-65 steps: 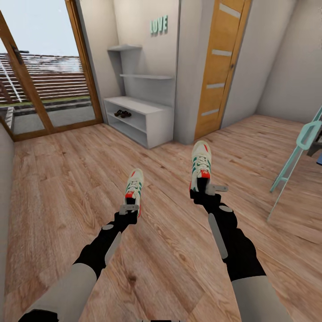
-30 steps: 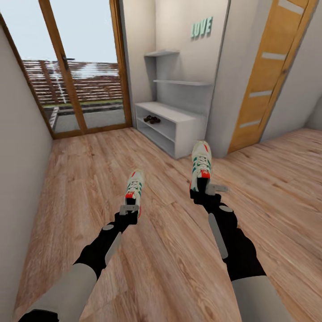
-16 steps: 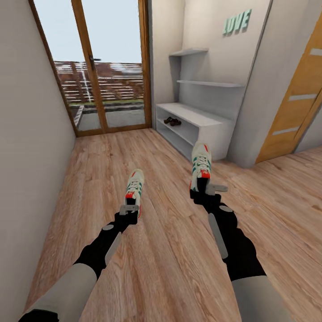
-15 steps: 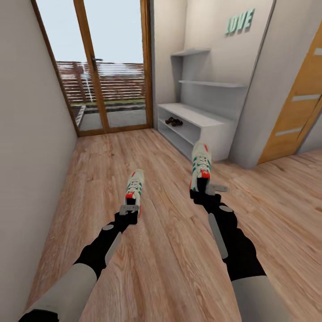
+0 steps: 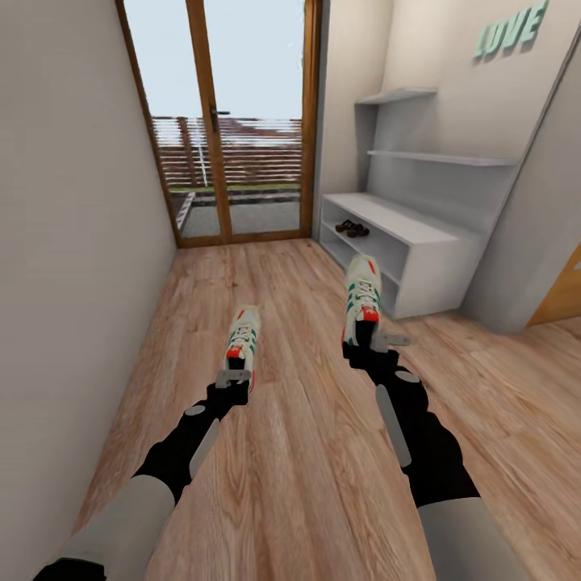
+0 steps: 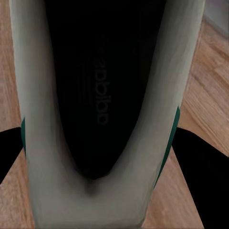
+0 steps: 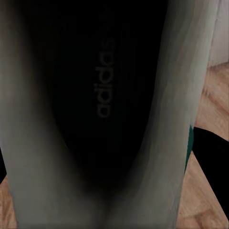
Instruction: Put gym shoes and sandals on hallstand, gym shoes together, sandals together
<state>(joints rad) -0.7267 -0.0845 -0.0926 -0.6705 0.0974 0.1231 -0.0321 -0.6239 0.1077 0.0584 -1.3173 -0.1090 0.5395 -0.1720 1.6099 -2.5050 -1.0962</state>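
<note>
Warm brown wood-plank corridor floor (image 5: 307, 452) runs to a wood-framed glass door (image 5: 234, 129) in head view, grey wall at left. Low white hallstand w/ open shelf tiers (image 5: 420, 250) stands against the right-hand wall; pair of flat brown sandals (image 5: 353, 228) sits on the open shelf under its top near the far end, touching or nearly so. Left gripper (image 5: 233, 378) is clamped on the heel of a white sneaker w/ green stripes and red-orange accents (image 5: 243, 335), toe pointing ahead, held above the floor. Right gripper (image 5: 379, 340) grips the second white-green sneaker (image 5: 362, 297) the same way, well apart from the first.

Left wrist view: sneaker's dark insole and white rim (image 6: 100, 109), floor planks beside.

Right wrist view: other sneaker's dark insole w/ printed logo (image 7: 102, 86).
</note>
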